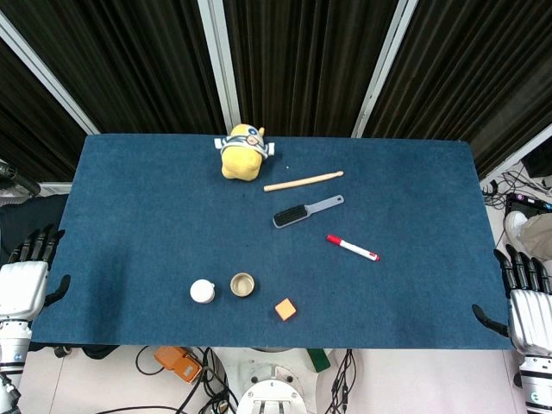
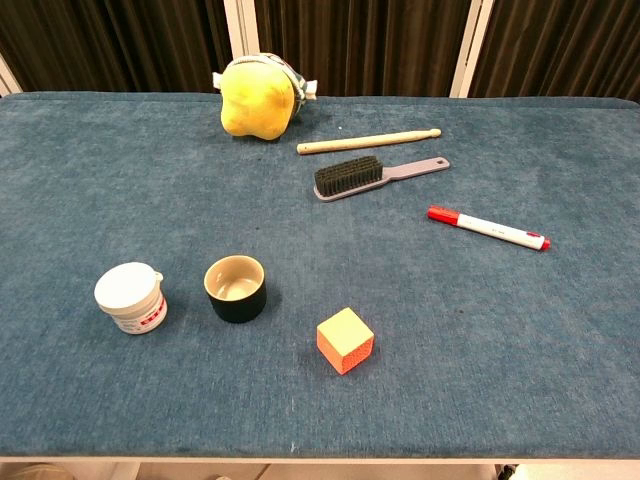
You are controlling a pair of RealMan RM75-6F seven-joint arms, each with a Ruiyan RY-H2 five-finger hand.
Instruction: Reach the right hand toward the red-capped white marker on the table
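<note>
A: Blue table [image 1: 129,216], dark curtains behind. Where is your target?

B: The marker [image 1: 352,248] lies right of centre, below the brush [image 1: 306,210]. Your right hand [image 1: 528,304] waits spread and empty at the table edge; the left hand [image 1: 24,276] likewise. Reach low and you may knock the marker rolling.

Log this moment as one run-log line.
phase: pre-reach | right hand: open, off table's right edge | left hand: open, off left edge | marker: lying flat, untouched, right of brush
</note>
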